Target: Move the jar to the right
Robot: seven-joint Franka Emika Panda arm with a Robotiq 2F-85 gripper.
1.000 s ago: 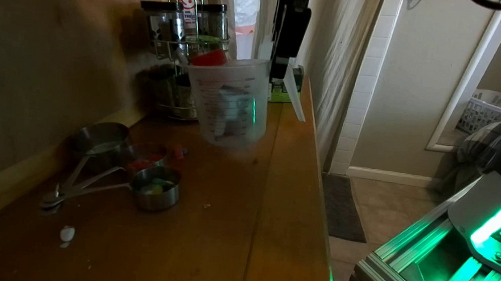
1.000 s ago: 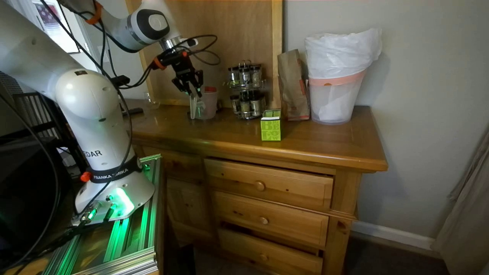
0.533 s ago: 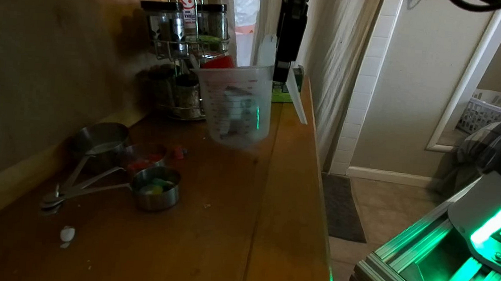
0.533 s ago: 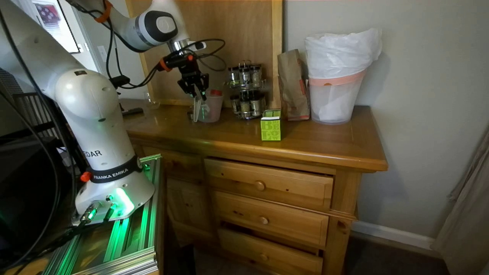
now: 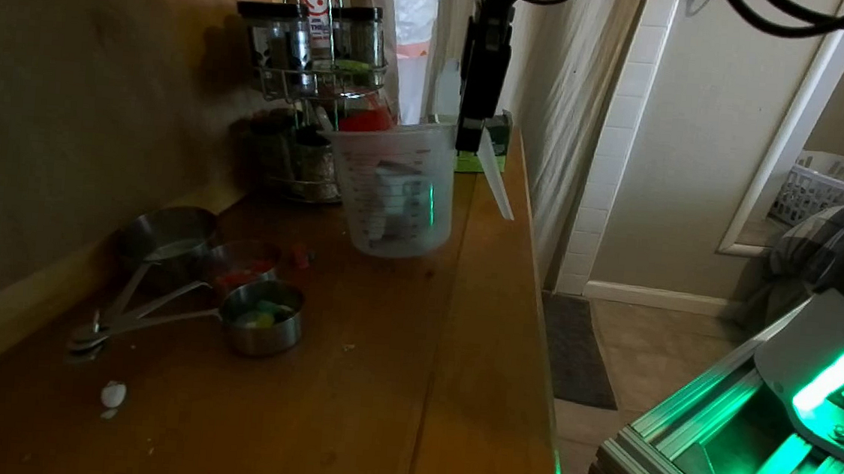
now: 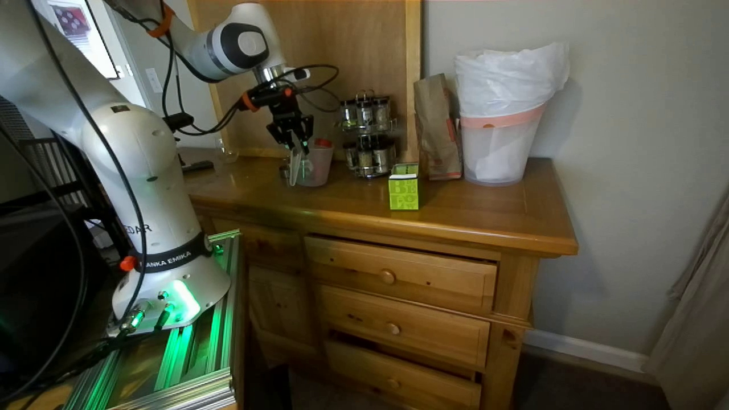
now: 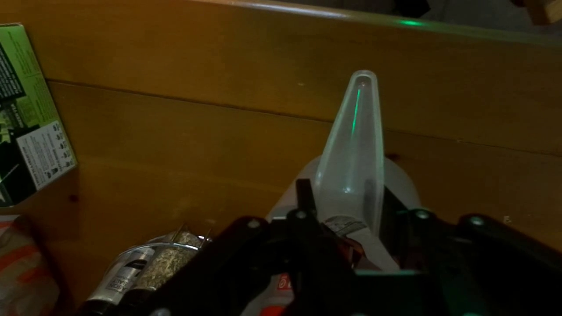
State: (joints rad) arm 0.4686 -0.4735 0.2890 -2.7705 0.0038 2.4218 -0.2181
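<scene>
Lower than half a second earlier were the tapered, clouded-plastic measuring jug (image 6: 320,166) that I took for the jar and, with it, my black two-fingered gripper (image 7: 345,191). It pinched the jug's long translucent handle (image 7: 351,131) from both sides. The move right turned on this: the jug's body lay to the far side of the gripper, its handle sloping down toward the near edge of the wooden counter (image 5: 364,398). I couldn't tell whether the base touched down. Rightward stood a silver wire spice rack (image 6: 369,130) loaded with dark-lidded glass bottles (image 5: 278,41) and, nearer, a lime-green cardboard box (image 6: 403,196); I thought the rack the likelier snag. A bright red thing (image 5: 369,120) poked above the jug's rim, and a greyish shape (image 5: 399,197) showed through its wall. Leftward, steel measuring cups (image 5: 263,339) held red bits (image 5: 242,277) and green-yellow bits (image 5: 265,316).
</scene>
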